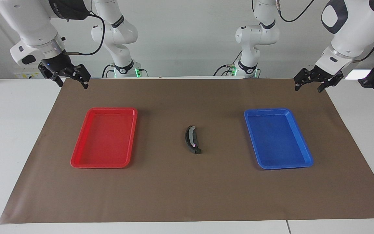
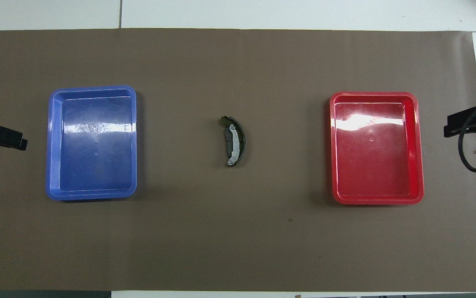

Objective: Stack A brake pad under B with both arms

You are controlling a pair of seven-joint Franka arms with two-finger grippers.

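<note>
Two trays — red tray (image 1: 104, 138), blue tray (image 1: 277, 139) — flank stacked pads (image 1: 192, 139); both end effectors seemingly spread, empty.

Bright, even light; glare on trays (image 2: 93, 127); sharp.

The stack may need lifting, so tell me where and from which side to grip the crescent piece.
Probably best to grip the crescent piece at mid-length, across its narrow width, coming straight down. It lies flat on the mat, long axis running toward the robots, so the fingers should close on its curved edges.
</note>
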